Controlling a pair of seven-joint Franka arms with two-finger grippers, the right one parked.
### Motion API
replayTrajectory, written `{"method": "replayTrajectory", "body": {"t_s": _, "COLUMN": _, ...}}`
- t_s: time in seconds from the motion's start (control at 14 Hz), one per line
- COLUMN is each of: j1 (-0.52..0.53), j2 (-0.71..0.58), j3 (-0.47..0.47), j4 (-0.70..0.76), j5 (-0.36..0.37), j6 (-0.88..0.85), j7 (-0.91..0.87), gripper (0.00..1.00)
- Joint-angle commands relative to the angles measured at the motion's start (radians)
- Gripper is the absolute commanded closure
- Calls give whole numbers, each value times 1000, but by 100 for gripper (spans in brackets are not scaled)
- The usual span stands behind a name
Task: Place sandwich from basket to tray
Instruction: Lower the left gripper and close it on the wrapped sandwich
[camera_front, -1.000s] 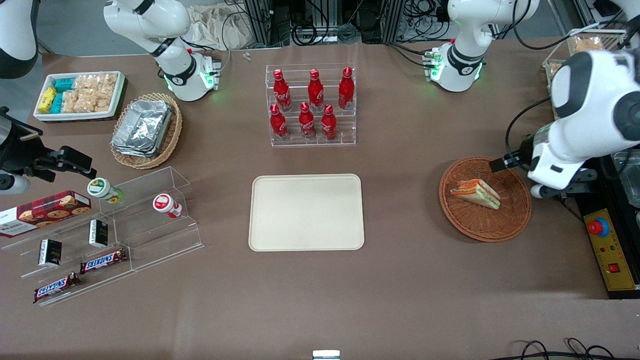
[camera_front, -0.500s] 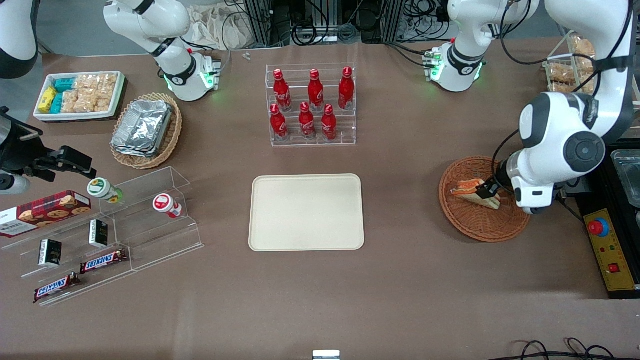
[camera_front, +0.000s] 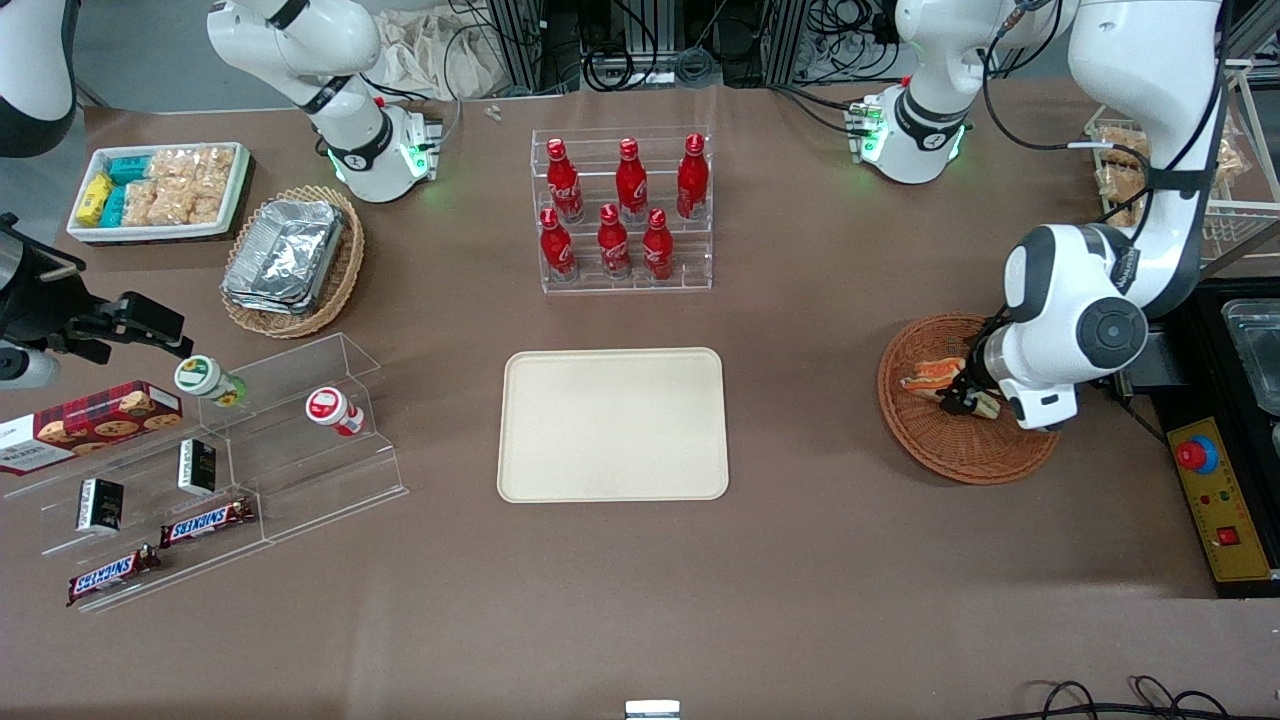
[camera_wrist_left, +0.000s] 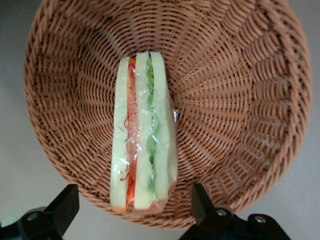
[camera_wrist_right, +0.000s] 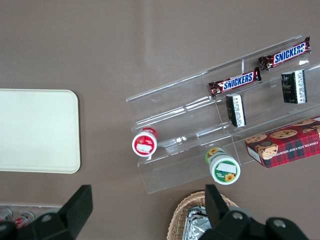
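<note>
The sandwich (camera_front: 925, 375), a wedge of pale bread with orange-red and green layers, lies in the round reddish-brown wicker basket (camera_front: 950, 465) toward the working arm's end of the table. My left gripper (camera_front: 965, 400) is low over the basket, on the sandwich's wide end, and hides part of it. In the left wrist view the sandwich (camera_wrist_left: 145, 135) lies in the basket (camera_wrist_left: 240, 100), and my gripper (camera_wrist_left: 132, 200) is open with one black finger (camera_wrist_left: 65, 202) on each side of the sandwich's end, not touching it. The cream-beige tray (camera_front: 612, 424) lies bare at the table's middle.
A clear rack of red bottles (camera_front: 625, 215) stands farther from the camera than the tray. A yellow control box with a red button (camera_front: 1215, 500) lies beside the basket. A tan oval basket of foil containers (camera_front: 292, 258), a white snack bin (camera_front: 160, 190) and clear shelves (camera_front: 230, 470) are toward the parked arm's end.
My left arm has come straight down over the basket, so the open gripper now sits over the sandwich's wide end. The sandwich has not moved.
</note>
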Motion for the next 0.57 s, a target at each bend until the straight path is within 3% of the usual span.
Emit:
{"method": "replayTrajectory", "body": {"t_s": 0.0, "j1": 3, "j2": 9, "j3": -2, "j4": -52, "j5": 4, "j6": 79, "j7": -46, "gripper": 0}}
{"method": "replayTrajectory", "body": {"t_s": 0.21, "j1": 3, "j2": 37, "j3": -1, "j4": -57, "j5": 4, "j6": 113, "j7": -47, "gripper": 3}}
{"method": "replayTrajectory", "body": {"t_s": 0.5, "j1": 3, "j2": 43, "j3": 19, "j4": -51, "j5": 7, "j6": 124, "j7": -49, "gripper": 93}}
